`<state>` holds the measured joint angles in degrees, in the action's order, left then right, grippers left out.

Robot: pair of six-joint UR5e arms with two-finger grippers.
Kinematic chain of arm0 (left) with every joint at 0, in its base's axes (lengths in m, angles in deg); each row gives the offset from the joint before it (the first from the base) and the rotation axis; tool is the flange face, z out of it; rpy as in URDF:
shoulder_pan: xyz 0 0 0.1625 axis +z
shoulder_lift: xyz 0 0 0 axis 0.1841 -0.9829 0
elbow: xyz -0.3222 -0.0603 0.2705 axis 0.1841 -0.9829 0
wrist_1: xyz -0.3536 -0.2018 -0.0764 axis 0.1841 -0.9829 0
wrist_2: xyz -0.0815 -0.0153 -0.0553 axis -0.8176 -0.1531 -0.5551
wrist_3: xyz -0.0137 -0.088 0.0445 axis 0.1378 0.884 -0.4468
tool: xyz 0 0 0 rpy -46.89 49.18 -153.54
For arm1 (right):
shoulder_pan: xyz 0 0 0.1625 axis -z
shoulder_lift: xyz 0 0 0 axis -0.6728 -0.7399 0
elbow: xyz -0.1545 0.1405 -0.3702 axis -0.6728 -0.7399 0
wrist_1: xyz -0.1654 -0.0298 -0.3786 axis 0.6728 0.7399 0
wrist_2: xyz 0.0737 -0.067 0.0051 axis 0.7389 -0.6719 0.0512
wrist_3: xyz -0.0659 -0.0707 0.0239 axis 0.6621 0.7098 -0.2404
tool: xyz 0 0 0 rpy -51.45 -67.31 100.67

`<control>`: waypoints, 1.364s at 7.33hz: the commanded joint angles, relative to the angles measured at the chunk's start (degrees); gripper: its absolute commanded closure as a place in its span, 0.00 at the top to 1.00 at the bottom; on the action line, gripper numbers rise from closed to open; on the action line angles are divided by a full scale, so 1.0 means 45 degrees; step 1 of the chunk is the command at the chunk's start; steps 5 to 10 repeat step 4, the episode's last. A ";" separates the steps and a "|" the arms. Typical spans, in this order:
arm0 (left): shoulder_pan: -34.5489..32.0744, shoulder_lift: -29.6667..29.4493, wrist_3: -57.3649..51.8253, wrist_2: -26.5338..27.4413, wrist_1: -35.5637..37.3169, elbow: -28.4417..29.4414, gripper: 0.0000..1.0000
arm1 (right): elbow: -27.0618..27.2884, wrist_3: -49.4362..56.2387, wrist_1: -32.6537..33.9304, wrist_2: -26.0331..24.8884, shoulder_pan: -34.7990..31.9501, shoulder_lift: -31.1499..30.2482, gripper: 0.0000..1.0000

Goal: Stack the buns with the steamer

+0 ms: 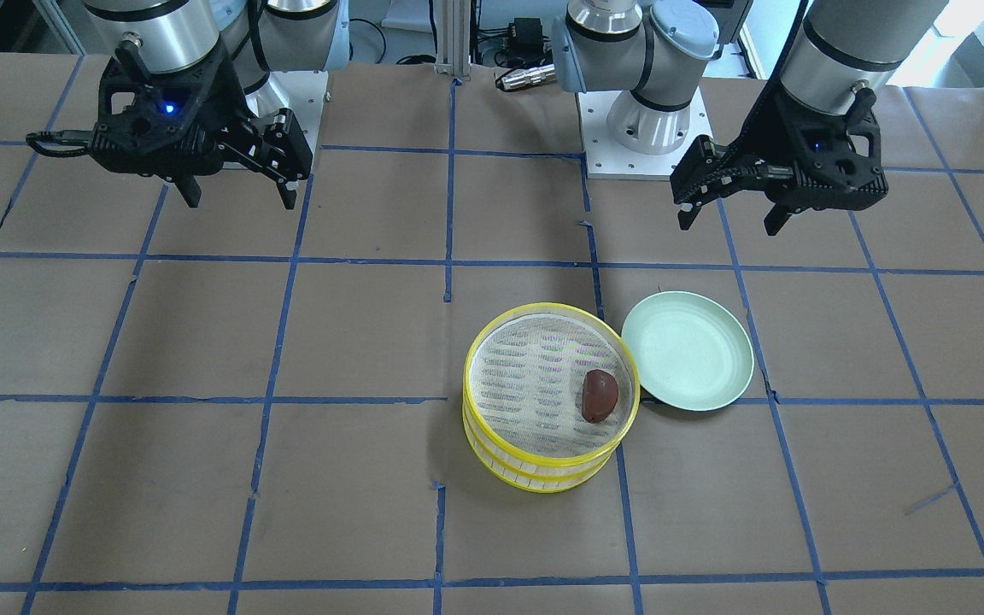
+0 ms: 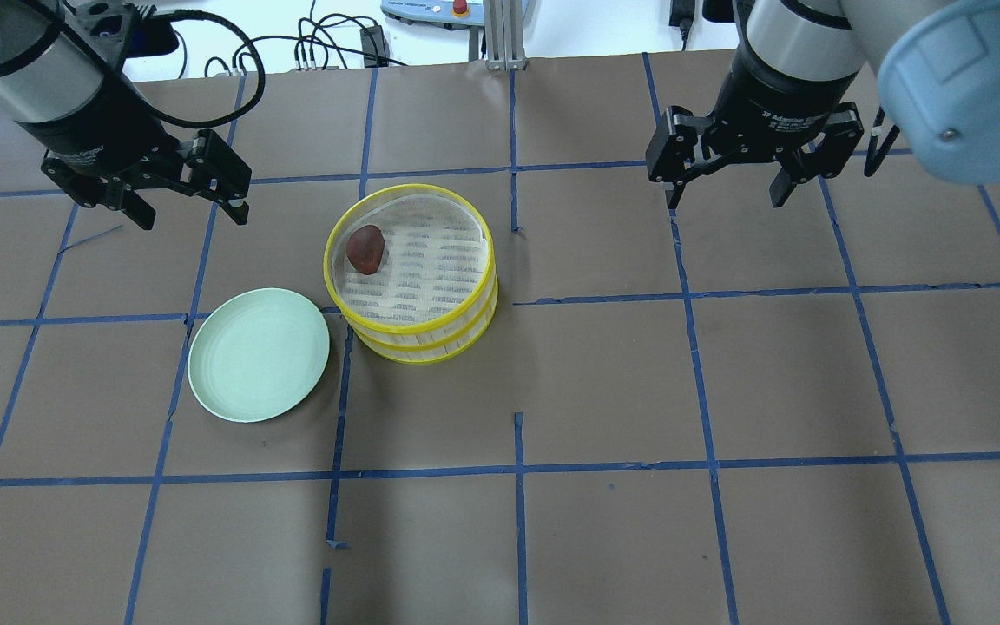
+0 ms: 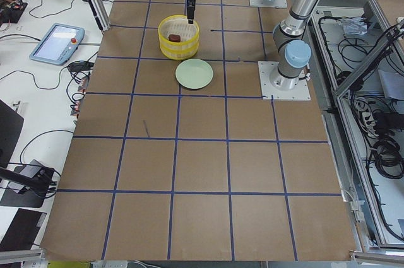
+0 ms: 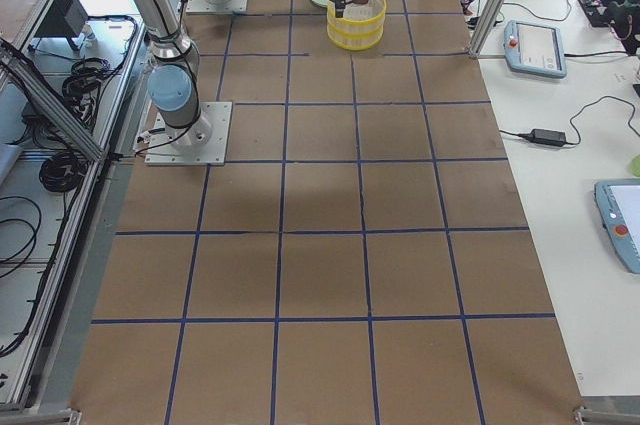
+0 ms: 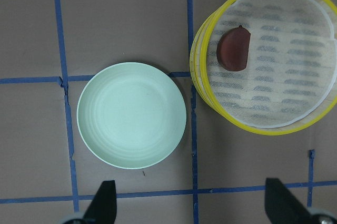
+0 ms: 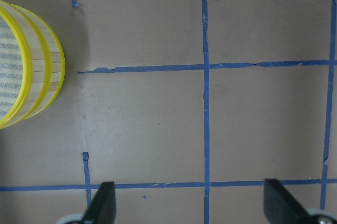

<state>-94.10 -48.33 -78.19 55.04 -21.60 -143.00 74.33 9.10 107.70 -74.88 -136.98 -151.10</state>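
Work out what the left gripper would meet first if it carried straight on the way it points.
The left gripper would probably reach bare table first, just short of the green plate; depth is unclear.

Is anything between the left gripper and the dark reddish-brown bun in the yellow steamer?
Nothing visible. The dark reddish-brown bun lies uncovered in the top yellow steamer tier; the open left gripper hangs apart from it.

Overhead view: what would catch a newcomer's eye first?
The bright yellow steamer, two tiers stacked on the table, holds a dark reddish-brown bun in its top tier. A pale-green plate lies beside it, on the robot's left. The left gripper and right gripper hang above, jaws open.
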 commanded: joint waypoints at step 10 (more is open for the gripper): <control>-0.0001 -0.0007 0.0010 0.0003 -0.0002 -0.0029 1.00 | 0.0067 0.0002 0.0119 -0.0090 0.0009 0.0000 1.00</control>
